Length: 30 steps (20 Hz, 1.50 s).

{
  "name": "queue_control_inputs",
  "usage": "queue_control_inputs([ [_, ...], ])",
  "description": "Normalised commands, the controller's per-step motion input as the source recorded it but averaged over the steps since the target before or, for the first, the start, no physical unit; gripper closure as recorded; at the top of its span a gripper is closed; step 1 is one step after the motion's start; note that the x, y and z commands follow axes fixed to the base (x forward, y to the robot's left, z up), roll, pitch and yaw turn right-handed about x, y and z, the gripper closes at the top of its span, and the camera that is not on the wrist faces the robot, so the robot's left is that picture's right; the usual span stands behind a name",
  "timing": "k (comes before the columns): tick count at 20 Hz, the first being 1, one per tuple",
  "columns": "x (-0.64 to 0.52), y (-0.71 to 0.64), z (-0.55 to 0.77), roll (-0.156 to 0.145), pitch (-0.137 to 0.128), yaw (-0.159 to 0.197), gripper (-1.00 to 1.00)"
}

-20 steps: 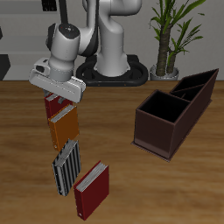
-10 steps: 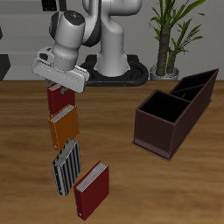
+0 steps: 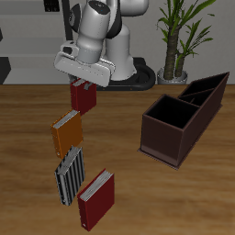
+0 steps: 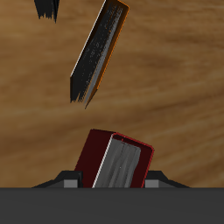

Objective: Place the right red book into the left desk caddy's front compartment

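Observation:
My gripper (image 3: 84, 87) is shut on the right red book (image 3: 85, 97) and holds it hanging above the table, behind the row of books. In the wrist view the red book (image 4: 115, 160) sits between my fingers (image 4: 65, 180), with its pale page edges showing. The left desk caddy (image 3: 181, 117), a dark maroon-brown box with a black inside, stands some way off to the side of the gripper. Its square section is nearer the table's front edge. Its taller slanted section is farther back.
An orange book (image 3: 66, 132), a black-and-white striped book (image 3: 70, 174) and a darker maroon-red book (image 3: 95, 199) lie in a row toward the table's front edge. The orange book also shows in the wrist view (image 4: 99, 48). A potted plant (image 3: 176, 37) stands behind the caddy.
The gripper has lifted the red book off the table from behind the orange book. It has carried it up and sideways toward the caddy.

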Motion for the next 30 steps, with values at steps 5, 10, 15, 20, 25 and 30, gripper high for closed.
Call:
queue_control_inputs([
  [5, -0.04, 0.71, 0.14, 0.062, 0.016, 0.043, 1.00],
  [10, -0.04, 0.61, 0.24, 0.026, -0.049, 0.030, 1.00],
  [15, 0.16, 0.43, 0.14, -0.018, -0.019, 0.012, 1.00],
  [20, 0.20, 0.32, 0.02, -0.060, 0.000, -0.087, 1.00],
  [25, 0.06, 0.21, -0.03, -0.035, 0.028, -0.109, 1.00],
  [30, 0.05, 0.25, -0.03, 0.017, 0.012, -0.048, 1.00],
])
